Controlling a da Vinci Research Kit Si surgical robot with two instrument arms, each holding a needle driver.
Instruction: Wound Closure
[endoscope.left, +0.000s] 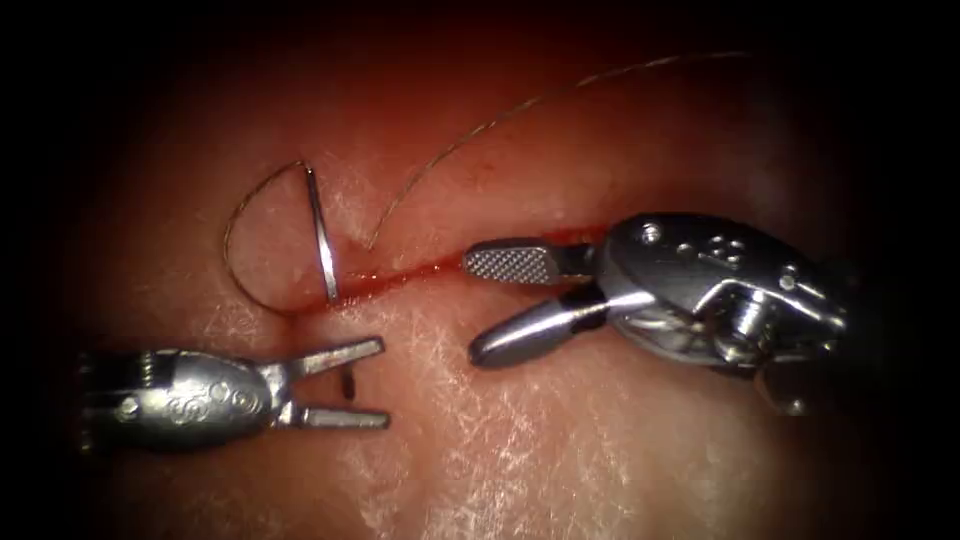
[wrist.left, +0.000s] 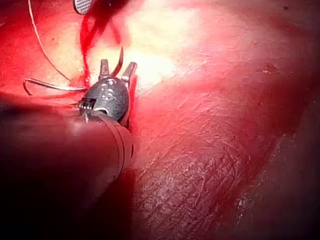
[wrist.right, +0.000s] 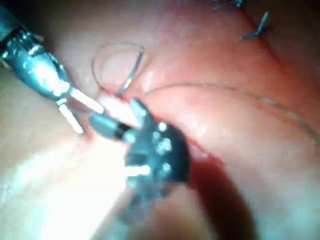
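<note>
The curved needle (endoscope.left: 322, 235) stands in the tissue (endoscope.left: 560, 450) at the left end of the cut (endoscope.left: 420, 270). Its body goes in on the far edge, and its dark tip (endoscope.left: 347, 383) pokes out on the near side. My left tool (endoscope.left: 384, 383) is open around that tip and holds nothing; the left wrist view shows the tip (wrist.left: 120, 57) between its jaws. My right tool (endoscope.left: 475, 305) is open over the cut, right of the needle, and holds nothing. The thread (endoscope.left: 235, 240) loops from the needle's tail, and a strand (endoscope.left: 520, 105) trails to the upper right.
Red fluid (endoscope.left: 390, 280) lines the cut. In the right wrist view, cut ends of thread (wrist.right: 255, 27) stand in the tissue beyond the needle (wrist.right: 131, 75), and the left tool (wrist.right: 90, 120) sits close to the right tool (wrist.right: 117, 114).
</note>
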